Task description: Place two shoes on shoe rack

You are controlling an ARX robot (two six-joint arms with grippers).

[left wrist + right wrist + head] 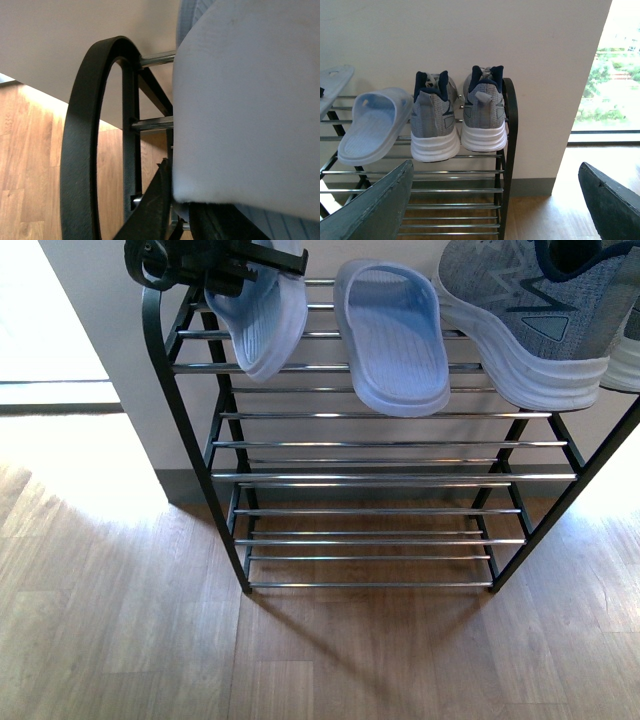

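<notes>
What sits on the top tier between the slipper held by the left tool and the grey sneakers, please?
One light blue slipper lies there, footbed up in the front view, between the held slipper and the nearer sneaker.

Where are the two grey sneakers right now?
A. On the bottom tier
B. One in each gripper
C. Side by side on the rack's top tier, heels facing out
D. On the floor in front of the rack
C: the right wrist view shows both grey sneakers standing together on the shoe rack's top rods, heels toward the camera, beside a blue slipper.
</notes>
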